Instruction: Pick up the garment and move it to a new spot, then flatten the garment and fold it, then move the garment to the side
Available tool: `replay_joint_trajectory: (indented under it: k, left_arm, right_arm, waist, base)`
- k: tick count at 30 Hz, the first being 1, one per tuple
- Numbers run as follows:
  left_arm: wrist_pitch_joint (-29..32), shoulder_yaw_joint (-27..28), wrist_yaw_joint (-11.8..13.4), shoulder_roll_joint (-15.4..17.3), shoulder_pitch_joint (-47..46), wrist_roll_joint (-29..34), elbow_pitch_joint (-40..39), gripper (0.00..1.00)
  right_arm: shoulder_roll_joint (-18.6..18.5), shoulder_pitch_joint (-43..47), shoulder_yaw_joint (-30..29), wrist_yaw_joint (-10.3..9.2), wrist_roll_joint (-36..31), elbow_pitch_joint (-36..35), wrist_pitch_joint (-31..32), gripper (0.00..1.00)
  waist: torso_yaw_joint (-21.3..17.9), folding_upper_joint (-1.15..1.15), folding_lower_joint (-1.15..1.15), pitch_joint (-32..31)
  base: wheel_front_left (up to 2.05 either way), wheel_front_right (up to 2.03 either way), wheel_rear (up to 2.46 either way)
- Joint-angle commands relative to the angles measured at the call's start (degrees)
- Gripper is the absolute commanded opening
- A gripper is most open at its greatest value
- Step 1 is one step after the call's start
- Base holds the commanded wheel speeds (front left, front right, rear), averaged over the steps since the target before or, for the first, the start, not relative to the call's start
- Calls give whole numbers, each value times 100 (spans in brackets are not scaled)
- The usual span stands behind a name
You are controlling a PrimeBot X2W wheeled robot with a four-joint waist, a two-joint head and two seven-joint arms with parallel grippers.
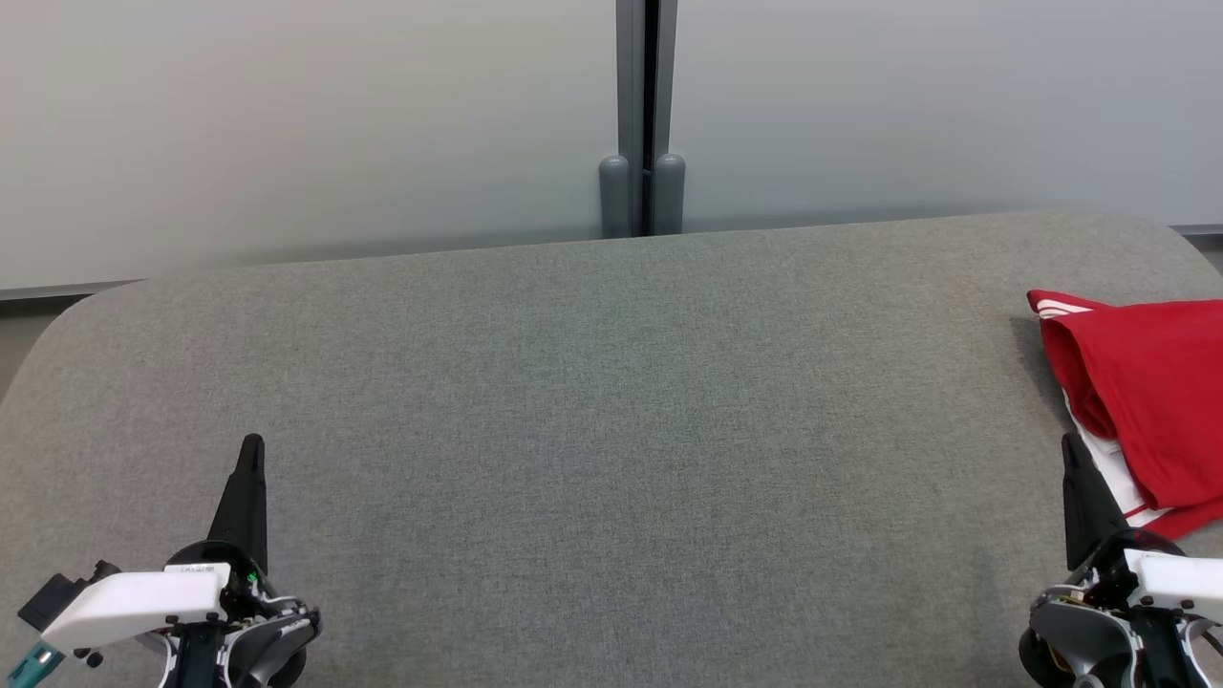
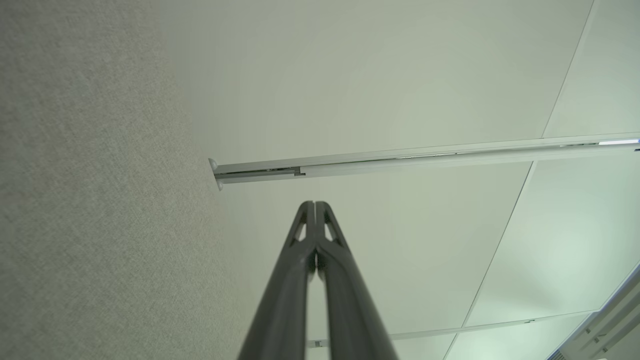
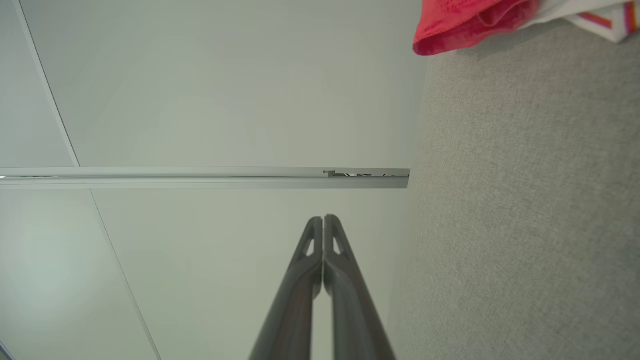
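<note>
The garment [image 1: 1142, 401] is red with white striped trim, folded in a bundle at the right edge of the grey fabric surface [image 1: 611, 401]. It also shows at the top of the right wrist view, garment [image 3: 465, 22]. My right gripper [image 1: 1070, 444] stands at the lower right, shut and empty, its tips just left of the garment's near edge. At the lower left my left gripper [image 1: 252, 447] is shut with nothing in it, far from the garment. Both wrist views show closed fingers: left gripper [image 2: 315, 205], right gripper [image 3: 323, 219].
A pale frosted wall [image 1: 306, 124] with a grey vertical post [image 1: 645, 115] runs behind the surface. The surface has rounded far corners, and its broad middle lies between my two grippers.
</note>
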Motion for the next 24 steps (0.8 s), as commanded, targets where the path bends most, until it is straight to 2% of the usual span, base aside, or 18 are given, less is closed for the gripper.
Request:
replay_joint_trajectory:
  k: [1, 24]
  left_arm:
    - [2, 29, -34, 13, -86, -23, 11, 0]
    - [30, 65, -35, -8, -85, 21, 13, 0]
  right_arm:
    - [-9, -56, -20, 2, 17, 7, 25, 0]
    - [6, -59, -39, 2, -14, 9, 39, 0]
  waist:
    - [0, 0, 0, 0]
    - [0, 0, 0, 0]
  base:
    - [0, 0, 0]
    - [0, 0, 0]
